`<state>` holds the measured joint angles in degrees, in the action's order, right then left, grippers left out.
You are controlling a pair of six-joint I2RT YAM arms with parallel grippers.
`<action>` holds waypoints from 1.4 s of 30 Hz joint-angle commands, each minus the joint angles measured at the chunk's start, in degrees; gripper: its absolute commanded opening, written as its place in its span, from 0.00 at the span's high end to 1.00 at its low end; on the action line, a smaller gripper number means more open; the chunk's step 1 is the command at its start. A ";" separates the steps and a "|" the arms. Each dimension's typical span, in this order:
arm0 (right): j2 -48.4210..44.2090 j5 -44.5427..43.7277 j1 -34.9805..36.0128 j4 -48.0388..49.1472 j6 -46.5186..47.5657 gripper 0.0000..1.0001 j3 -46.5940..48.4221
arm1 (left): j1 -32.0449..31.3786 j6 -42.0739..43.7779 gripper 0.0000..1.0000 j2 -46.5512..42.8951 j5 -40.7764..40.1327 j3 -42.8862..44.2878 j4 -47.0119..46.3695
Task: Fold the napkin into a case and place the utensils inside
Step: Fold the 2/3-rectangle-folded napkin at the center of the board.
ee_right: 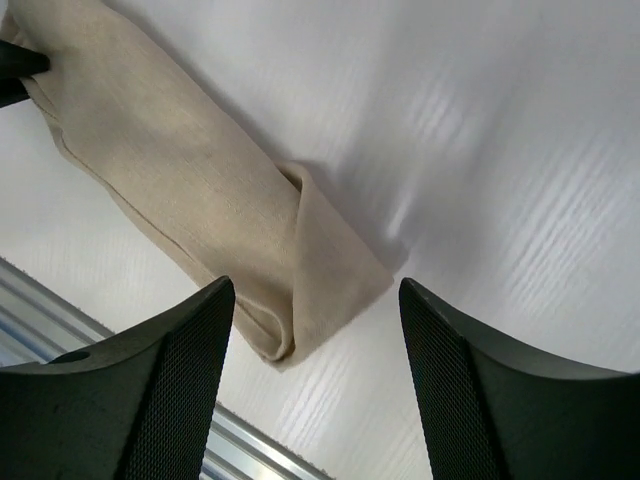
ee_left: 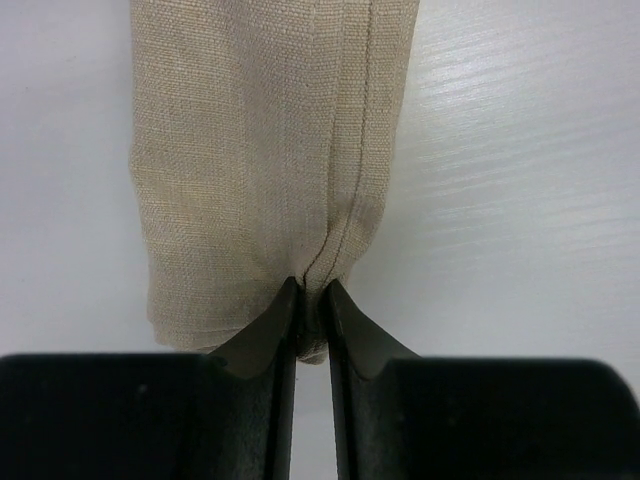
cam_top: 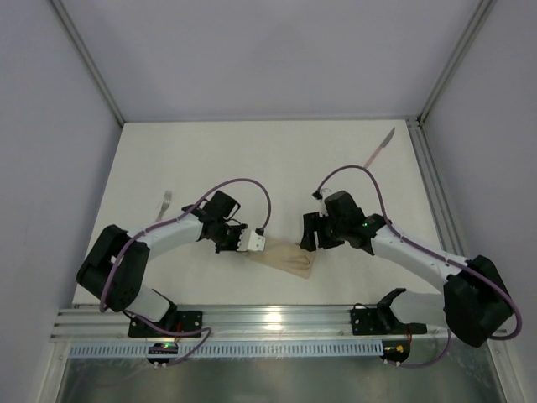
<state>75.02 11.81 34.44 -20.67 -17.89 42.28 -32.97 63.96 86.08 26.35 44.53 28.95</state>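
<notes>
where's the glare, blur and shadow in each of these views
Top external: even light, a bright glare spot on the metal rail. Left wrist: napkin weave sharp, the dark end effector fingers softer up close. Right wrist: streaky sheen on the table, soft shadow beside the napkin's folded end.

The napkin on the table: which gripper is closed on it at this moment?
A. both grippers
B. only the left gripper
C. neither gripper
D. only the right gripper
B: in the left wrist view the left gripper pinches one end of the folded napkin, while the right gripper stands open over the other end and holds nothing.
</notes>
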 commanded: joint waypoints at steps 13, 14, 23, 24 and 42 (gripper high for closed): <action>-1.72 2.08 0.81 9.24 -15.16 0.35 -11.25 | -1.13 -5.16 0.86 -0.92 0.20 0.03 2.34; -2.25 1.46 1.33 8.46 -15.33 0.36 -11.52 | -1.22 -5.25 0.86 -0.92 0.02 0.03 2.43; -8.22 -9.07 3.44 -2.34 -14.37 0.38 -8.81 | -1.66 -8.15 0.88 -0.39 -2.00 -0.41 2.25; -9.18 -9.70 4.05 -3.23 -14.45 0.39 -8.36 | -1.66 -8.33 0.88 -0.39 -2.00 -0.41 2.25; 0.20 -1.96 3.80 9.85 -14.37 0.92 -11.79 | -2.27 -11.84 0.89 -1.36 -1.83 -0.33 2.69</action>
<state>73.03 10.44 38.52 -15.40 -33.26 29.82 -34.87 54.35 85.58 24.03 44.60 28.99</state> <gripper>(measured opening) 0.154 0.129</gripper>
